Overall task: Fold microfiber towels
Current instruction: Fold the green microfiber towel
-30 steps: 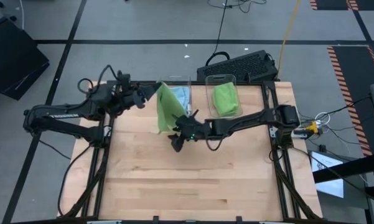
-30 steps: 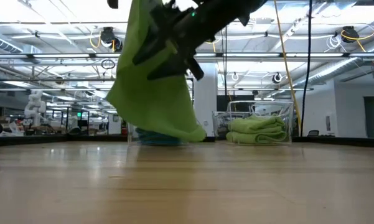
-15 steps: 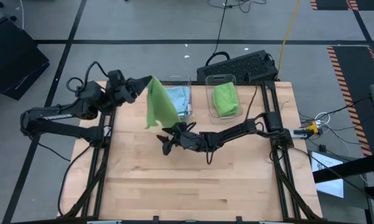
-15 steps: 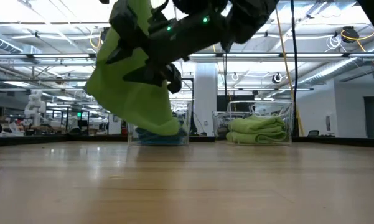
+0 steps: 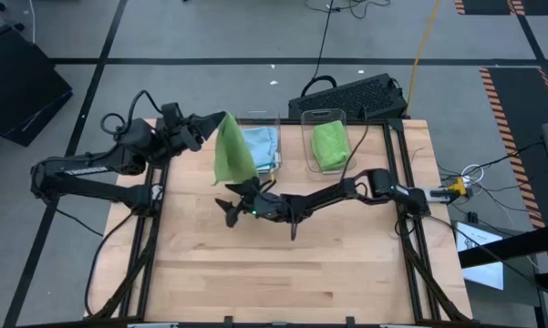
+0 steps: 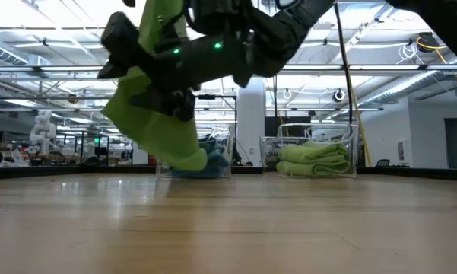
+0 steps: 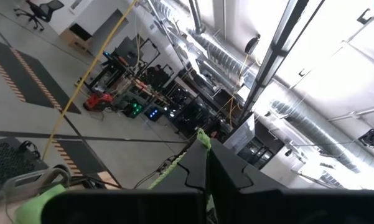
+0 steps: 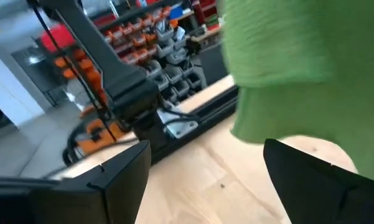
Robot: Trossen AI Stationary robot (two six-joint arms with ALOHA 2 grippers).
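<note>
A lime green microfiber towel (image 5: 230,153) hangs from my left gripper (image 5: 215,124), which is shut on its top corner above the table's far left. In the low view the towel's (image 6: 153,114) lower end (image 6: 187,160) hangs just clear of the table. My right gripper (image 5: 228,203) is open and level beside that lower end. In the right wrist view the towel (image 8: 280,62) hangs beyond the right gripper (image 8: 205,165), close to one finger (image 8: 299,168). I cannot tell whether that finger touches it. My left gripper pinches the green towel's top corner (image 7: 203,138) between its two shut fingers; only a small tip of cloth shows past them. The fingers point slightly upward, toward the table's right. The rest of the towel hangs slack below them, off the table.
Two clear bins stand at the table's far edge: one (image 5: 261,146) holds a light blue towel, the other (image 5: 330,144) holds folded green towels. A keyboard (image 5: 351,96) lies beyond the table. Bare wood (image 5: 283,264) stretches toward the near edge.
My right gripper has gone toward the table's left edge and down, tipped up to level, and opened wider. The green towel's hanging part has swung toward the table's left, while its top corner stays in my left gripper.
</note>
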